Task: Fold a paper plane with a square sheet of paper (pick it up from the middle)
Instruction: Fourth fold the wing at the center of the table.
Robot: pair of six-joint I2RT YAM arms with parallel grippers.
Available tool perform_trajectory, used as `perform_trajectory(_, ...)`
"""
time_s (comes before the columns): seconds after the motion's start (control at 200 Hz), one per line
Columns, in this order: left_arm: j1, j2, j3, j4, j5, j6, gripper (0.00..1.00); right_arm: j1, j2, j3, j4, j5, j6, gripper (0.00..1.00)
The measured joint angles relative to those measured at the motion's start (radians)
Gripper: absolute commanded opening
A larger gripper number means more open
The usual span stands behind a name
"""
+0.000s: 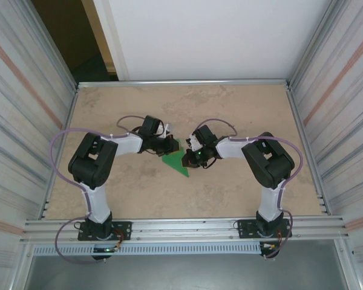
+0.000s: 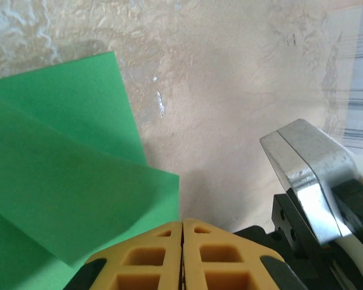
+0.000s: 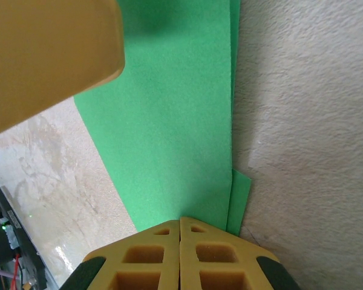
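Note:
The square sheet of paper (image 1: 177,161), bright green, lies flat on the table, folded into a pointed wedge with overlapping layers, like a flat paper plane. My left gripper (image 1: 169,147) is nearly shut at its upper left edge. In the left wrist view the nearly shut yellow fingertips (image 2: 183,226) sit just right of a folded flap (image 2: 60,181). My right gripper (image 1: 190,159) is shut at the paper's right side. Its closed tips (image 3: 180,221) rest at the near edge of the green layers (image 3: 175,121). Whether either gripper pinches the paper is hidden.
The tan tabletop (image 1: 242,109) is framed by metal rails and ribbed side walls (image 1: 24,121). The two grippers stand close together: the right gripper's metal body (image 2: 308,175) is in the left wrist view, and a left yellow finger (image 3: 48,54) is in the right wrist view.

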Motion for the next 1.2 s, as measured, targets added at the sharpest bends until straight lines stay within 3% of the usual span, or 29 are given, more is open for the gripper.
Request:
perform_trajectory(0.361,0.042,0.035,0.021,-0.013,-0.095,-0.025,0.09,0.000,0.002,0.006,-0.013,0.003,0.000,0.08)
perform_trajectory(1.022,0.109,0.058,0.021,-0.040,-0.068,0.005,0.10,0.002,0.008,0.013,-0.006,0.014,0.000,0.08)
perform_trajectory(1.203,0.154,0.031,0.046,-0.091,-0.106,0.029,0.10,0.002,0.008,0.014,-0.006,0.015,0.000,0.08)
